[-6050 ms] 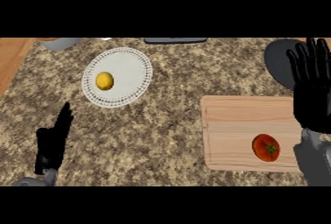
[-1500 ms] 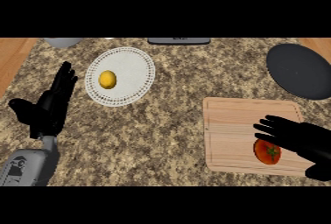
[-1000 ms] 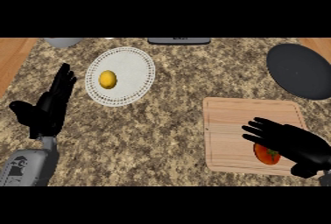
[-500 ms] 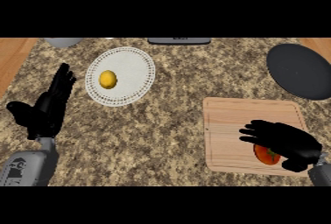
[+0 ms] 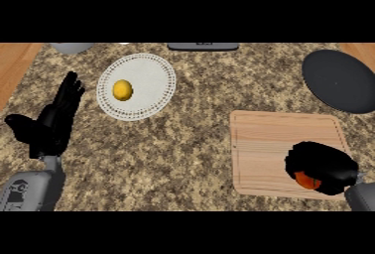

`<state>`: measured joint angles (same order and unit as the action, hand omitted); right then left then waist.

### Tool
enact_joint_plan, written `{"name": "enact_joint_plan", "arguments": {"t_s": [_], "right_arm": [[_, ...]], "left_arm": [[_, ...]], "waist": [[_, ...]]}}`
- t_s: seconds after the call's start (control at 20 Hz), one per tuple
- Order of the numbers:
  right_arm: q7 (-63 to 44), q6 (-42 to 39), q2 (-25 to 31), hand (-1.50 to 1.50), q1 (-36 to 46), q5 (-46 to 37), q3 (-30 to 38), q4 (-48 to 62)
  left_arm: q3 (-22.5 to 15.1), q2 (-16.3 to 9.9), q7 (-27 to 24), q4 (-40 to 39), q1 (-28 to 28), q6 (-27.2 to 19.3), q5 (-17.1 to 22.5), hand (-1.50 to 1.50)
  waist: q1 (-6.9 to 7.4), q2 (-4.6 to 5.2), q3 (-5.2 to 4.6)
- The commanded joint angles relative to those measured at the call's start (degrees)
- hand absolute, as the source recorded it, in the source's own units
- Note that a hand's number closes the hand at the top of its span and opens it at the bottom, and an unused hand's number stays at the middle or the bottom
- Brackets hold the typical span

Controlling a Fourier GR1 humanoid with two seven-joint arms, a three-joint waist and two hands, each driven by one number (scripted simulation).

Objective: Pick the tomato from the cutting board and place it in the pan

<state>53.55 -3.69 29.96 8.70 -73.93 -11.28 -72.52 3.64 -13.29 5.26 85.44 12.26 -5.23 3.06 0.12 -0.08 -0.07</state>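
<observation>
While the counter point(image 5: 205, 134) fills the view, the board point(image 5: 275, 144) lies at 4 o'clock and the dark pan point(image 5: 338, 79) sits at 2 o'clock, well apart from the white plate point(image 5: 147, 94) at 11 o'clock. Left hand point(image 5: 50, 126) rests at 9 o'clock, fingers straight and spread. Right hand point(image 5: 322, 163) curls over the tomato point(image 5: 306, 181) on the board's lower right corner. A yellow fruit point(image 5: 122, 90) sits on the plate.

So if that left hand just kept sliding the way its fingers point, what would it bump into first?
Probably the grey object at the top left. The left hand rests open, fingers aimed up and slightly right, a line passing left of the white plate toward the grey object at the top edge. Height is unclear.
</observation>
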Motion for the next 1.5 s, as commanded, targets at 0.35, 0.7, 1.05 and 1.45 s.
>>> {"name": "enact_joint_plan", "arguments": {"t_s": [0.35, 0.7, 1.05, 1.45], "right_arm": [[-33.12, -16.70, -17.06, 1.50, 1.23, 3.23, 11.13, 3.36], [-53.72, -8.58, -28.90, 1.50, 8.77, 1.86, 15.96, -13.25], [-59.13, -8.38, -27.47, 1.50, 12.37, 7.70, 22.65, -22.44], [-59.81, -8.93, -24.86, 1.50, 23.33, 23.62, 37.96, -13.76]], "left_arm": [[0.30, 0.95, 0.02, 0.18, -0.84, -0.08, -0.26, 0.00], [1.93, -1.06, -0.29, -0.42, -0.22, 0.50, -0.33, 0.00], [0.87, 0.66, 0.29, -0.92, 1.63, 0.13, -0.76, 0.00], [1.86, 0.38, -0.46, -2.91, 2.55, 0.88, -0.45, 0.00]], "waist": [[-0.91, 0.12, -0.26], [-1.19, -0.48, -0.03], [-0.68, -0.05, 0.06], [-0.04, 0.33, 0.13]]}}
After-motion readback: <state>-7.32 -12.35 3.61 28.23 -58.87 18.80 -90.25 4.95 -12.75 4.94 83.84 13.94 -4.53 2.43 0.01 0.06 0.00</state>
